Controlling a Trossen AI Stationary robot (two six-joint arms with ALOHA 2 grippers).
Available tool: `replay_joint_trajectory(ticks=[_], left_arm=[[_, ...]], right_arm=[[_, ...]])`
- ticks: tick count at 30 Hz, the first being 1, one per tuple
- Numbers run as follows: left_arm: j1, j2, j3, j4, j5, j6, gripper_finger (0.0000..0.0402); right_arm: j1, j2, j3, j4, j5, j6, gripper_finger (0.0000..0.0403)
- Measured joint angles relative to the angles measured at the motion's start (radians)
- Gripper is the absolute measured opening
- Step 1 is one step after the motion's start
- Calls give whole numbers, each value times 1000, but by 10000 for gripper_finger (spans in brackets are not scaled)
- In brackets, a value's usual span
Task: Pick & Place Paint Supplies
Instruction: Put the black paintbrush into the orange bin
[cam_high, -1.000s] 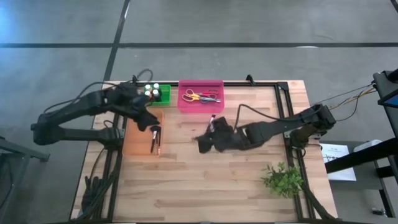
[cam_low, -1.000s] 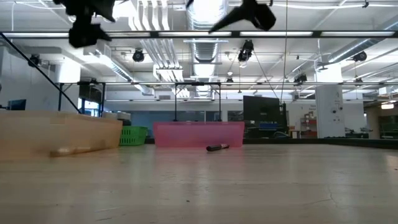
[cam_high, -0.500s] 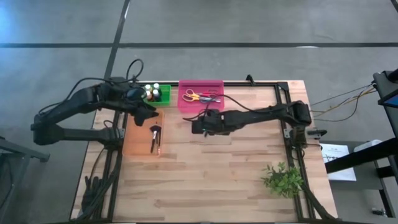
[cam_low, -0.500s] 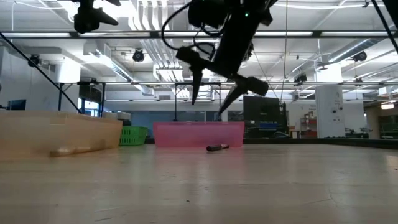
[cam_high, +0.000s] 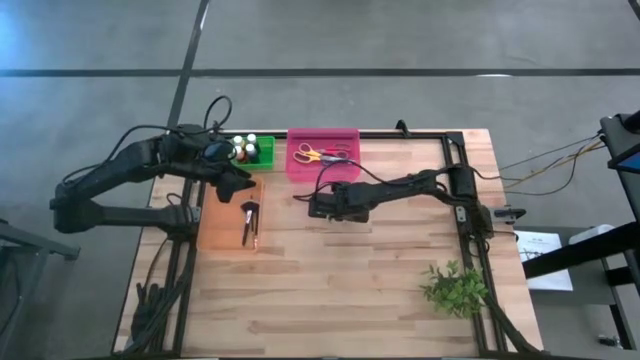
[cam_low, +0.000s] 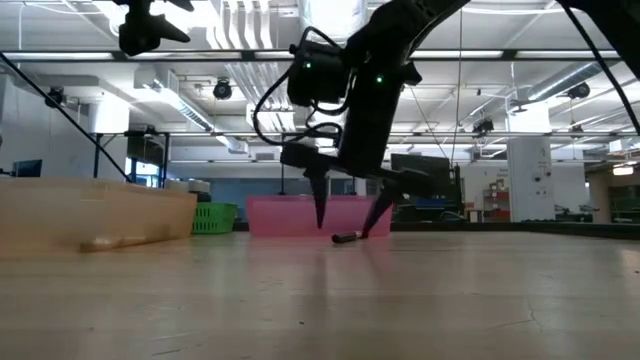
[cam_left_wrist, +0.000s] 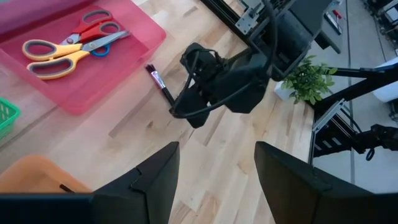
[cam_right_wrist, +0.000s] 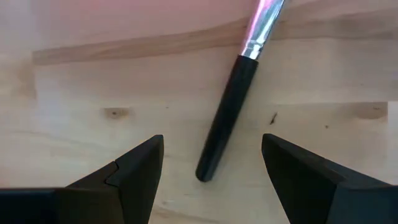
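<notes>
Between my right gripper's (cam_low: 350, 208) spread fingers lies a dark-handled brush (cam_right_wrist: 233, 112), flat on the wooden table (cam_high: 380, 280) with nothing pinching it. My fingertips (cam_low: 321, 212) hang just above the boards on either side of it, wide apart and holding nothing. Just beyond the brush's bristle end sits the pink tray (cam_high: 322, 168), with yellow-handled scissors (cam_left_wrist: 53, 59) and red-handled scissors (cam_left_wrist: 93, 28) lying inside. My left gripper (cam_high: 240, 178) hovers off to the side, open and empty too, above the orange tray (cam_high: 215, 235), where more brushes (cam_high: 249, 222) lie. Behind that gripper the green basket (cam_high: 264, 151) holds paint bottles (cam_high: 244, 147). A leafy sprig (cam_high: 455, 288) rests well away from my right gripper, near the table's corner.
</notes>
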Motion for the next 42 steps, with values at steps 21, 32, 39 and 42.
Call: replay_joint_trajectory(ticks=[21, 32, 39, 42], left_arm=[[0, 0, 0, 0, 0, 14, 216], [0, 0, 0, 0, -4, 12, 216], [0, 0, 0, 0, -3, 0, 216], [0, 0, 0, 0, -3, -3, 216]], right_arm=[[-7, 34, 18, -265, 40, -3, 267], [-14, 34, 18, -251, 72, -35, 244], [-17, 33, 8, -245, 80, -38, 120], [-13, 31, 5, -247, 79, -50, 48]])
